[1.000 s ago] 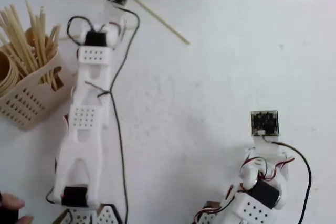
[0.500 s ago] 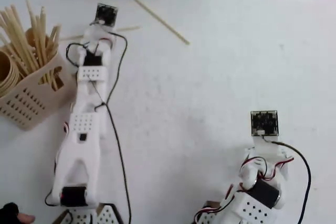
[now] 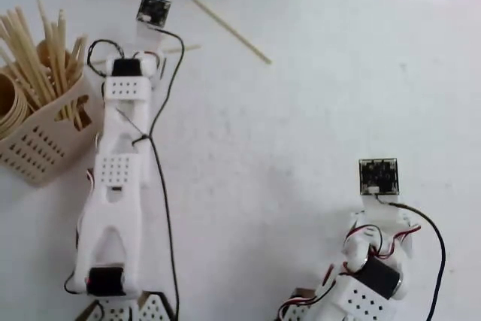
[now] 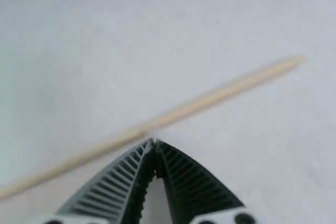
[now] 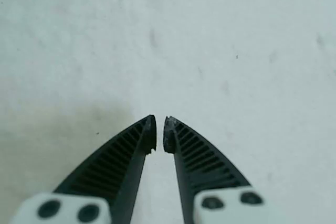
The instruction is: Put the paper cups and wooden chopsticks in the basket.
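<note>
The basket sits at the left edge of the table, holding bundled chopsticks and paper cups. One loose chopstick lies near the far edge, left of centre. A second chopstick lies between it and the basket, just beyond the left gripper.

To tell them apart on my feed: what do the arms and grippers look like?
The left arm and right arm are white with dotted panels. A black cable runs along the left; red wires show on the right. Each wrist bears a black square camera board. The left gripper and right gripper have dark ribbed tapering fingers.
</note>
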Tool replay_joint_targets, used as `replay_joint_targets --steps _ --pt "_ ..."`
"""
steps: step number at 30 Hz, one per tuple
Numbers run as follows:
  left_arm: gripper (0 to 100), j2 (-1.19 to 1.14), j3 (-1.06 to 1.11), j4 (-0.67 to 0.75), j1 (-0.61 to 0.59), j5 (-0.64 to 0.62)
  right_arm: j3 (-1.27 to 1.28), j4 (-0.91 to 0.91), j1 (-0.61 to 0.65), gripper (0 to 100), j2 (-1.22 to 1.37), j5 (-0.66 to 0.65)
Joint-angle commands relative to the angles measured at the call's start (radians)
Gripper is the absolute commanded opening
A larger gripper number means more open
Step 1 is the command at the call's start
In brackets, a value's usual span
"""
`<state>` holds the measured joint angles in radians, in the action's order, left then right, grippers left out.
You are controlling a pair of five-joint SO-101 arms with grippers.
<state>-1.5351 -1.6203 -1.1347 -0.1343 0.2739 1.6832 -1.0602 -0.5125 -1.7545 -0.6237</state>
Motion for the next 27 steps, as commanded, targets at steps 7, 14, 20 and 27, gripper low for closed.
replay_joint_targets --steps 7,14,20,27 --pt "2 0.315 -0.051 -0.400 0.099 -0.003 0.009 -0.008 -0.010 4.5 -0.001 -0.003" --pt "2 0.312 0.055 0.101 0.010 -0.005 0.009 -0.010 -0.010 4.5 -0.001 -0.003" --pt "2 0.147 0.229 0.468 -0.024 -0.005 0.009 -0.010 -0.010 4.5 -0.001 -0.003" --pt "2 0.067 0.232 0.347 -0.015 -0.005 0.009 -0.010 -0.010 4.5 -0.001 -0.003"
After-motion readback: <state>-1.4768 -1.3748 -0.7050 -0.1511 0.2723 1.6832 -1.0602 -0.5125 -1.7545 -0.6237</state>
